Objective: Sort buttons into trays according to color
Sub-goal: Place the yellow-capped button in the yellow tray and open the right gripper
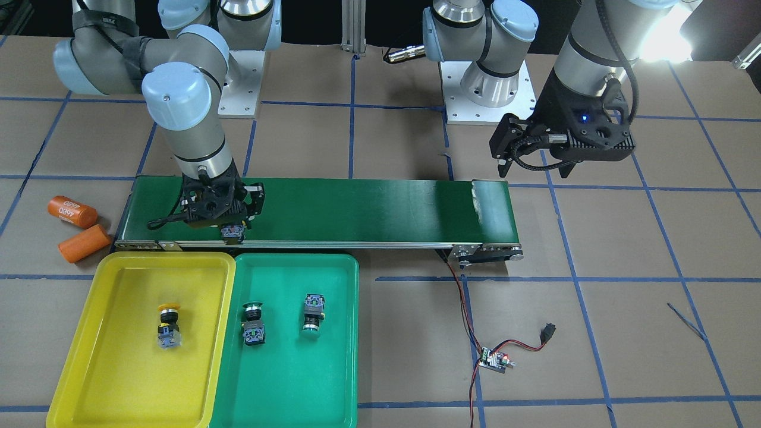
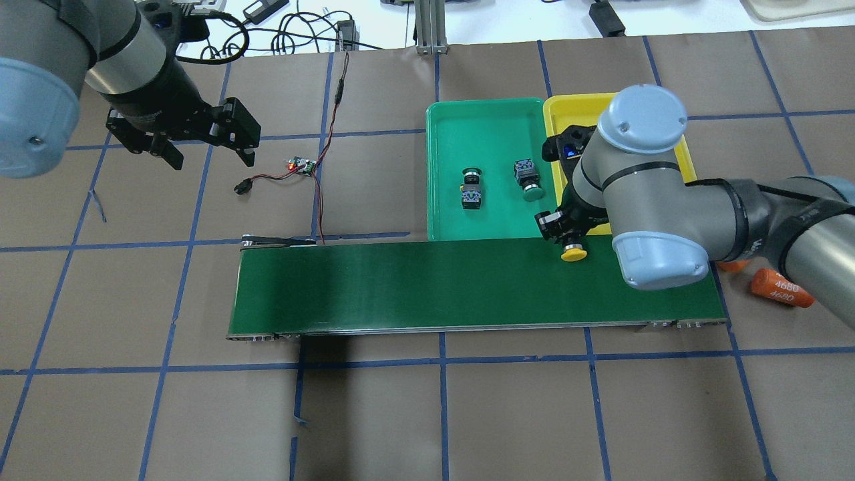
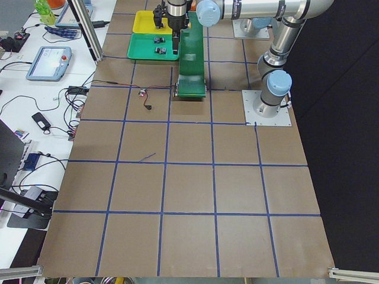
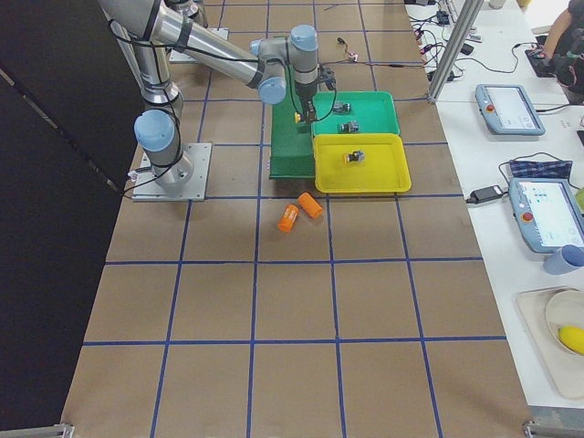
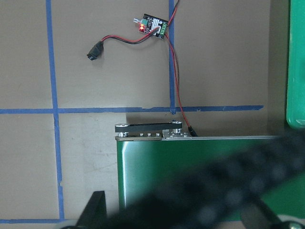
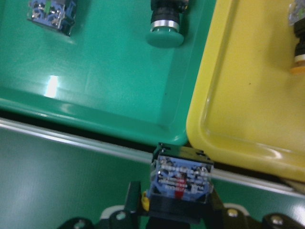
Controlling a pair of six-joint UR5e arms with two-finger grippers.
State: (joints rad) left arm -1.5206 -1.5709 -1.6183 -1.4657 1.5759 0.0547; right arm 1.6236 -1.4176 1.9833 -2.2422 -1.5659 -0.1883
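My right gripper (image 1: pixel 233 229) is shut on a yellow button (image 2: pixel 573 253) and holds it over the conveyor's edge beside the trays; the wrist view shows its black-and-blue body (image 6: pixel 181 177) between the fingers. A yellow tray (image 1: pixel 107 380) holds one yellow button (image 1: pixel 168 326). A green tray (image 1: pixel 285 386) next to it holds two green buttons (image 1: pixel 253 324) (image 1: pixel 312 316). My left gripper (image 2: pixel 204 145) is open and empty, high above the table near the conveyor's other end.
A long dark-green conveyor belt (image 1: pixel 357 208) runs behind the trays. Two orange cylinders (image 1: pixel 72 212) (image 1: pixel 84 242) lie off its end by the yellow tray. A small controller board (image 1: pixel 494 360) with red-black wires lies on the table near the other end.
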